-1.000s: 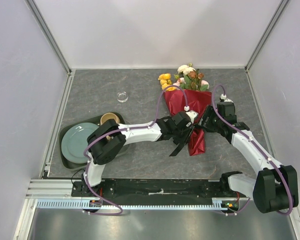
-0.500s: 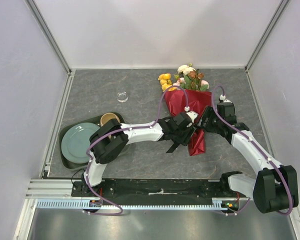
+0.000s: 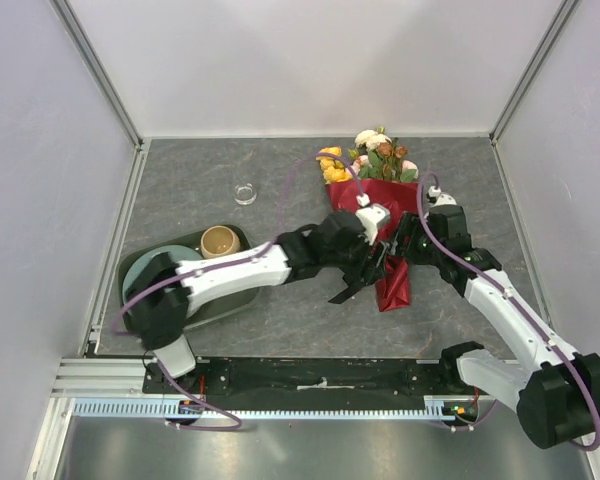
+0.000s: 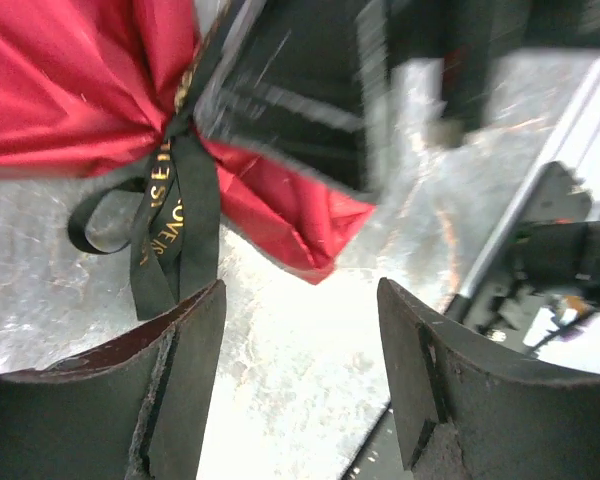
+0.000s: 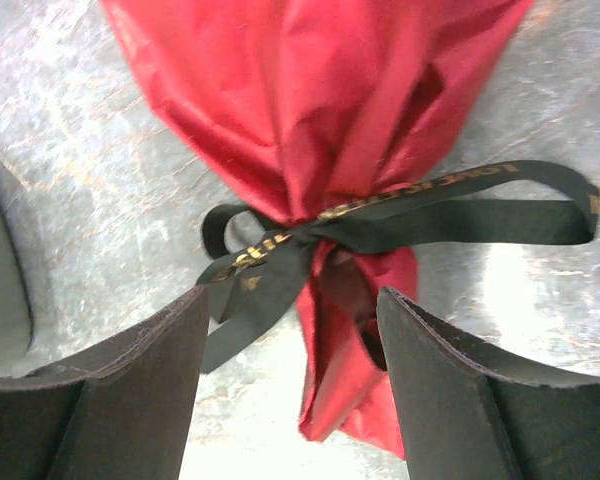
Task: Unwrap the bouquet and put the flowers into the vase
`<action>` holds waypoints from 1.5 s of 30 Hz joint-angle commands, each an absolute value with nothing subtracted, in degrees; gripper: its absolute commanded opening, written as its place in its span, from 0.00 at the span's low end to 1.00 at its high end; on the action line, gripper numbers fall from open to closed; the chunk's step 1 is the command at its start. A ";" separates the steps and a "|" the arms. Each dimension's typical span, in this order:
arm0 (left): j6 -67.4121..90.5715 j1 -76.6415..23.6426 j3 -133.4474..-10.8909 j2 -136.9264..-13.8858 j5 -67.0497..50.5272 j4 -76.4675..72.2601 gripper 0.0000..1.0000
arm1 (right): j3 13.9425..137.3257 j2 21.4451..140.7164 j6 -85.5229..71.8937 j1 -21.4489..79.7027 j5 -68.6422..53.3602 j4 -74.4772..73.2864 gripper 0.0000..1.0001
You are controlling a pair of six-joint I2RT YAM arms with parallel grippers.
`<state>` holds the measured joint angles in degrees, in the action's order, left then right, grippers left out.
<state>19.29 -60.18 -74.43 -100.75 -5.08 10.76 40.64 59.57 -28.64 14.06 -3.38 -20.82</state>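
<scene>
The bouquet (image 3: 380,215) lies right of centre on the tabletop (image 3: 280,165), its black ribbon (image 5: 380,215) tied, while the left end effector (image 4: 300,300) and the right end effector (image 5: 292,300) both stand spread at its knot, pinching nothing.

Lying flat right of centre: bouquet (image 3: 388,198), wrapped in red paper, cinched low with black ribbon (image 5: 420,215) (gold lettering, knot tied). Fanning toward the far wall: flowers (image 3: 375,150), yellow, cream, pink, rust. Standing upright well left: clear vase (image 3: 245,193).
</scene>
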 commanded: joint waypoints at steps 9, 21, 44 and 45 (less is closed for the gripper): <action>29.61 -47.99 -54.15 -80.33 -15.90 -2.37 0.59 | 40.17 66.08 -39.45 33.40 1.93 -15.83 0.69; 33.13 -47.99 -50.19 -87.18 -20.12 -9.92 0.52 | 37.97 68.38 -48.06 33.31 14.14 -14.24 0.47; 34.80 -48.69 -50.10 -89.74 -23.99 -12.92 0.46 | 28.56 72.42 -58.01 33.84 11.33 -4.41 0.51; 34.80 -48.69 -50.10 -89.48 -23.99 -12.48 0.46 | 28.65 73.29 -57.92 33.84 11.42 -3.87 0.51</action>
<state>33.50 -48.40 -50.22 -91.57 -22.87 -10.44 29.28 71.09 -56.60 33.65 11.05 -9.17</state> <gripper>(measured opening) 0.458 0.515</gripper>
